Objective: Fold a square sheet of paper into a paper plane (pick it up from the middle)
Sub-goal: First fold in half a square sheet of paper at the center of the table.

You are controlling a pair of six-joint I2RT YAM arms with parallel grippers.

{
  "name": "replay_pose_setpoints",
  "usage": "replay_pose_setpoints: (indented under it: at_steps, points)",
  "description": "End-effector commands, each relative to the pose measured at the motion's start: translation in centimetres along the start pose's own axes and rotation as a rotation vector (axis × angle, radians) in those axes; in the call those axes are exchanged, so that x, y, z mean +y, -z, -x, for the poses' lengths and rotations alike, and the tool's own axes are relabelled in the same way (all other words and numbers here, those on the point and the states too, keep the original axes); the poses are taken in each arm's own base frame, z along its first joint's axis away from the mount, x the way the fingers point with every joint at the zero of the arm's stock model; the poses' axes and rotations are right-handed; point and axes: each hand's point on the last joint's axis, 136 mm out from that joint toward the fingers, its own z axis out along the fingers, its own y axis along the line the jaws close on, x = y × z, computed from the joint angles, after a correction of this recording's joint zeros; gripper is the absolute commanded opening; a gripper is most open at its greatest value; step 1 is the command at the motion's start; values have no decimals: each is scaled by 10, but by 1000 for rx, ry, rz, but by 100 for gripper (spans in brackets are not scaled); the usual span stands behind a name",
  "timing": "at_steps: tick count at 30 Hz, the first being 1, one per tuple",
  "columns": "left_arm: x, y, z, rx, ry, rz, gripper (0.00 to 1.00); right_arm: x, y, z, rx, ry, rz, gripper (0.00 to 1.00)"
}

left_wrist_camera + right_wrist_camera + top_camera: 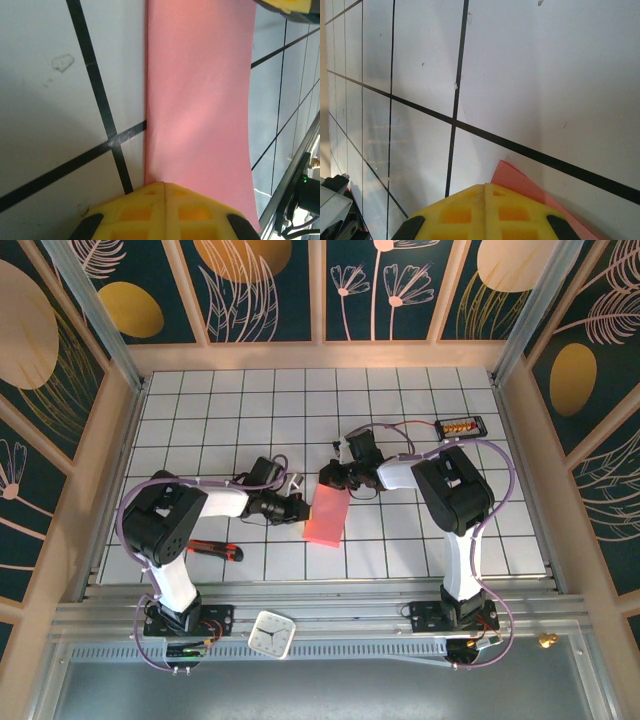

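On the white gridded tabletop [200, 420], near its middle and between the two arms, lies the sheet of paper [327, 519]. It is salmon-pink, plain and unmarked. From above it shows as a narrow rectangle, longer than it is wide. Its long sides run away from the arm bases, and the far end leans slightly to the right. In the left wrist view the sheet of paper [200, 100] rests flat on the tiles. It is smooth, with a crisp straight left edge, a soft sheen across the middle and a gently bowed right edge.

The left hand [300, 508] sits at the sheet's left long edge, about midway along it. In its own view the left hand [165, 186] has its yellow fingers pressed together with no gap. The tips stand where the straight edge of the sheet runs in beneath them. Whether any paper is caught between them cannot be told.

The right hand [326, 480] sits at the far short end of the sheet. In the right wrist view the right hand [485, 187] is likewise pressed together. A pink corner of the sheet of paper [520, 186] pokes out just to its right, lying on the tabletop.
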Motion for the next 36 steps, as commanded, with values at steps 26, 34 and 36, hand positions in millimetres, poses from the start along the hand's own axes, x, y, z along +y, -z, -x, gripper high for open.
replay_pose_setpoints:
  at_steps: [26, 34, 36]
  points:
    - [33, 12, -117, 255, 166, 76, 0, -57, -12, -28, 54, -55, -178, 0]
    - [39, 18, -129, 279, 163, 123, 0, -57, -12, -27, 51, -54, -178, 0]
    - [40, 20, -129, 281, 162, 135, 0, -57, -12, -27, 52, -56, -178, 0]
